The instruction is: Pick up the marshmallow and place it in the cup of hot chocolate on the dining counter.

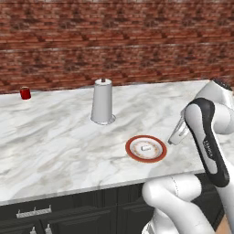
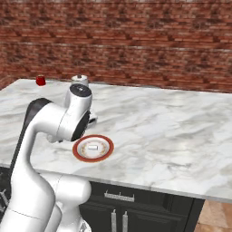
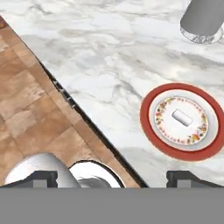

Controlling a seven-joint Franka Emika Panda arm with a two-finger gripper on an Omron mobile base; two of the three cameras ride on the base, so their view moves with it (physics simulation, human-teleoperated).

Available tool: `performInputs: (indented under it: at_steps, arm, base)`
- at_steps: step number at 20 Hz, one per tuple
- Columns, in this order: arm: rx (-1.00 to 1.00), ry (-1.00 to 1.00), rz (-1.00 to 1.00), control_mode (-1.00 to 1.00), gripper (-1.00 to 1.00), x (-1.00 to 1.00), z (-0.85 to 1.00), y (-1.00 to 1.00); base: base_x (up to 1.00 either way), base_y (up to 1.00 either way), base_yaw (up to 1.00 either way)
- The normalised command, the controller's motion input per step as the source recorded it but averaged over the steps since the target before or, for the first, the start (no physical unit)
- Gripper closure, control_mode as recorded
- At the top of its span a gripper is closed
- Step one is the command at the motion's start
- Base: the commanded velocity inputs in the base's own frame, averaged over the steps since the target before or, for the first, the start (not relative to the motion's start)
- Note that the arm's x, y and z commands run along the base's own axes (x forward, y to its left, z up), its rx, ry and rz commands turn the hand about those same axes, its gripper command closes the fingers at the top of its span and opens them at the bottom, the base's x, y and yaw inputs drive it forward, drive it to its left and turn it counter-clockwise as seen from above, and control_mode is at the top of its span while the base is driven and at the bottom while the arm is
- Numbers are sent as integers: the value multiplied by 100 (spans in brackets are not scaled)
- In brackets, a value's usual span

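Currently approaching: hand (image 3: pixel 112 175) spread wide above the bench (image 1: pixel 55 137), must descend onto the marshmallow (image 3: pixel 180 117) on its plate (image 3: pixel 151 127).

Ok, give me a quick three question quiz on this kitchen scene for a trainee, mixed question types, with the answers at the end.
1. True or false: the marshmallow lies on the red-rimmed plate.
2. Which stands nearer the plate: A) the red mug or B) the grey canister?
3. Fill in: the gripper has its fingers ____.

Key: 1 true; 2 B; 3 open.
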Motion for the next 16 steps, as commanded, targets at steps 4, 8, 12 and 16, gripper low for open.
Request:
performInputs:
  at_steps: [4,8,12,16]
  arm:
    - [2,-2,72,-100,-100,60,-33,-7]
    - [1,-10,73,-100,-100,68,-40,-11]
    - [0,-17,72,-100,-100,55,-32,-28]
    - [4,-25,59,-100,-100,23,-30,-46]
  base:
    - [0,0,0]
    - [0,0,0]
    - [0,0,0]
    - [0,0,0]
